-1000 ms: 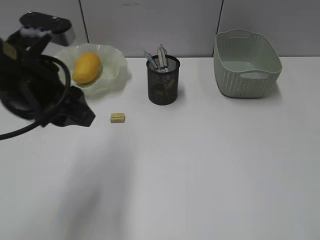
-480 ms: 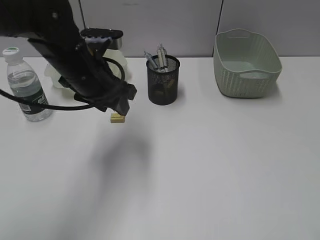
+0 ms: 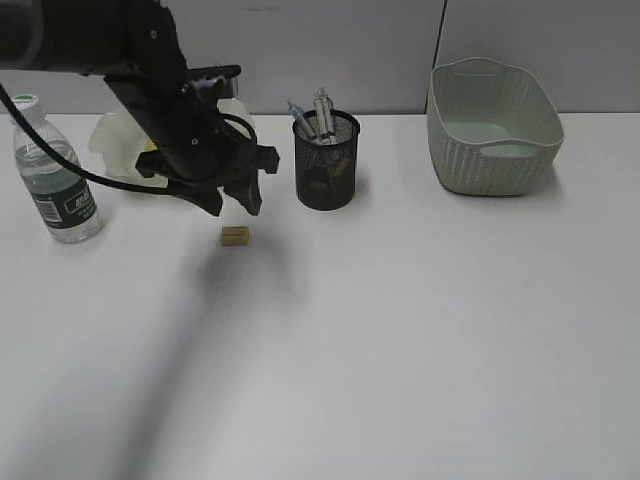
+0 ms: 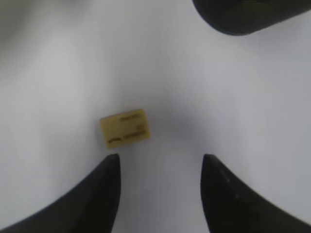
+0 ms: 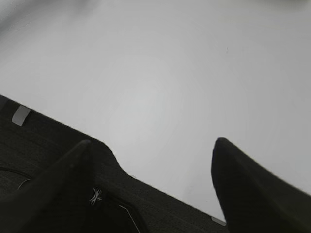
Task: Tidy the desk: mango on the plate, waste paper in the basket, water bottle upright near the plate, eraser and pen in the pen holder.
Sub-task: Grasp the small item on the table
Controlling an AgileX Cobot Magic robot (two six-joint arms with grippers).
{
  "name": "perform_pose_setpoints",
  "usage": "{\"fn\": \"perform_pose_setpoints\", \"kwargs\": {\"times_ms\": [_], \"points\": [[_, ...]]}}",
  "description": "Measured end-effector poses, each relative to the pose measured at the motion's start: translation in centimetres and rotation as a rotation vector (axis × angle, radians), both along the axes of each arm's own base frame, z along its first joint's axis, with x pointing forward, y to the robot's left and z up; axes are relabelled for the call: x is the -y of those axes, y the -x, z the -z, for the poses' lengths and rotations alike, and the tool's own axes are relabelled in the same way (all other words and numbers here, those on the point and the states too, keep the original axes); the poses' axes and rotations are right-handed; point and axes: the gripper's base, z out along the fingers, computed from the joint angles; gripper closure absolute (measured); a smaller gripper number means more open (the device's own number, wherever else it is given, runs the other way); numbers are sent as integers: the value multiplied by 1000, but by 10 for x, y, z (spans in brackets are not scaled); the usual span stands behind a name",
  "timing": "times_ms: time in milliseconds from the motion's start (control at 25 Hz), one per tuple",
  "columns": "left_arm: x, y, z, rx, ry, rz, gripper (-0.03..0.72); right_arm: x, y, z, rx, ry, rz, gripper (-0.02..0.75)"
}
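Nearest, in the right wrist view: right gripper parked high over bare desk, jaws spread wide, nothing between them, nothing touched. Well apart from every task item, so not the arm for the coming move.

Next out: eraser, a small yellow block lying flat on the desk, apart from all other items, in front of and to the left of the pen holder.

Directly above it: left gripper, pointed down, jaws part open and empty, clear of the eraser. In the left wrist view, eraser seen just beyond the two fingertips and shifted toward the left-hand one, not centred in the gap. Long axis close to crosswise, running from one finger toward the other, tilted slightly. Gap judged wider than the eraser's length. Likely correction before descent: small shift forward and toward that left-hand finger, or a wrist turn to close across the short side.

Farther back: pen holder with pens already standing in it. Water bottle upright at far left, close to the plate, which is largely hidden behind the left arm. Mango just visible behind the left arm. Basket at far right; contents not discernible.
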Motion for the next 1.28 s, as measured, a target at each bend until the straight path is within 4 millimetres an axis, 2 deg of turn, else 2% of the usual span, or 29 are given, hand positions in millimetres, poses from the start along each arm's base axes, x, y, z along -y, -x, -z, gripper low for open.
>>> {"fn": "perform_pose_setpoints", "kwargs": {"times_ms": [200,400,560,640,760,880,1000,1280], "points": [[1,-6,24,-61,-24,-35,281,0,0,0,0,0,0,153],[-1,-8,40,-86,-62,-70,281,0,0,0,0,0,0,153],[-3,-10,43,-70,-88,-72,270,0,0,0,0,0,0,153],[-3,-11,42,-56,-81,-75,233,0,0,0,0,0,0,153],[-2,-13,42,-38,-71,-78,140,0,0,0,0,0,0,153],[-1,-15,41,-16,-60,-80,94,0,0,0,0,0,0,153],[0,-16,42,2,-51,-82,90,0,0,0,0,0,0,153],[1,-18,57,-10,-58,-83,103,0,0,0,0,0,1,153]]}}
